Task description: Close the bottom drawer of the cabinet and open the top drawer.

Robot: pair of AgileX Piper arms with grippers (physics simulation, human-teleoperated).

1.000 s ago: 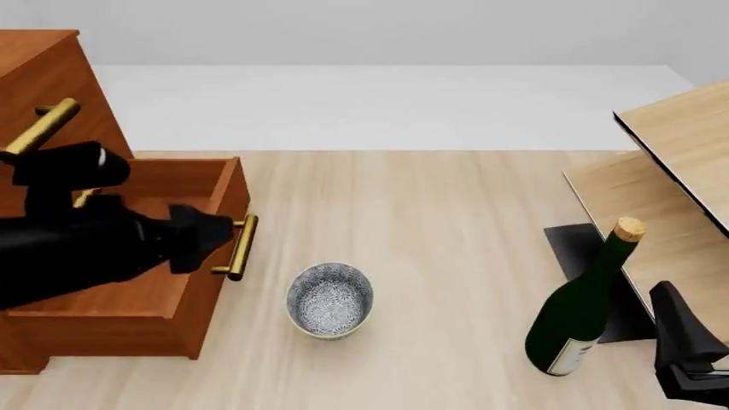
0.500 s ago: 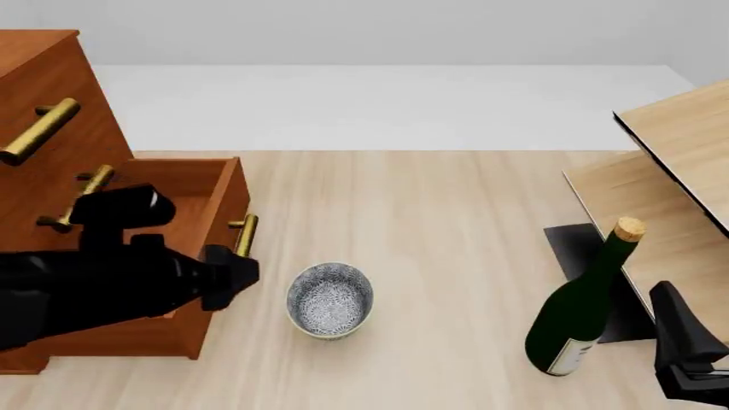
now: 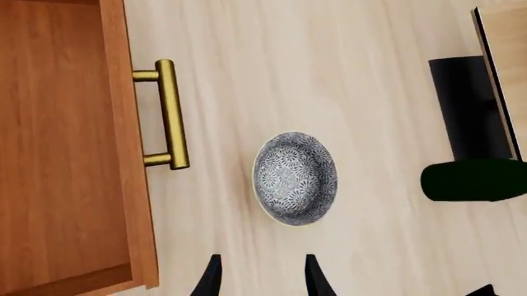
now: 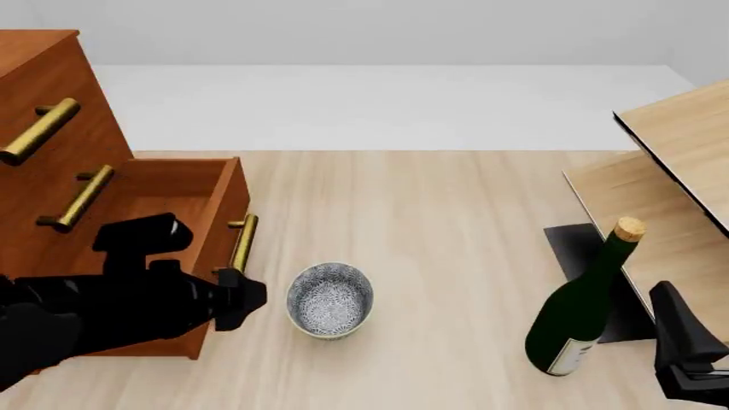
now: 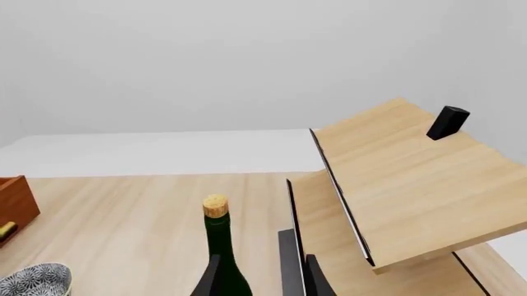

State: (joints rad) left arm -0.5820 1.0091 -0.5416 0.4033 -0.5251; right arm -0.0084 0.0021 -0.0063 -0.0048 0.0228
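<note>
Beside the bottom drawer (image 4: 171, 205), left claw (image 3: 258, 279) gapes empty.

Cabinet (image 4: 46, 102) far left, bowl (image 4: 329, 299) right of its bottom drawer (image 4: 171, 248), bottle (image 4: 581, 307) far right

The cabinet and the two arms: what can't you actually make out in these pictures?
- Cabinet: front view's left edge cuts it off.
- Bottom drawer: the left arm covers its near part; the brass handle is partly hidden.
- Left gripper: only fingertips show in its wrist view.
- Right gripper: only fingertips show; the bottle stands close ahead.
</note>
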